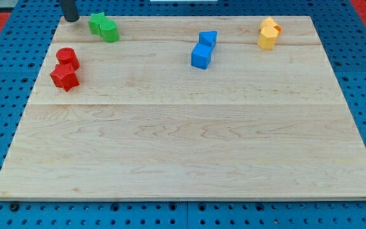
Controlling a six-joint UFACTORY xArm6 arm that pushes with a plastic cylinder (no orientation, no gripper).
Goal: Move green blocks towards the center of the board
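Here my tip (71, 19) sits just left of (not touching) the green blocks (103, 27).

Pale matt wooden board (189, 146), smooth plastic-looking green blocks (103, 27), perforated blue base (5, 95)

Dark round rod, my tip (71, 19) seemingly blunt, plain.

Bright, even overhead light; soft short shadows under blocks; mild sheen on wooden board (189, 140); focus sharp, slight softness toward view's top.
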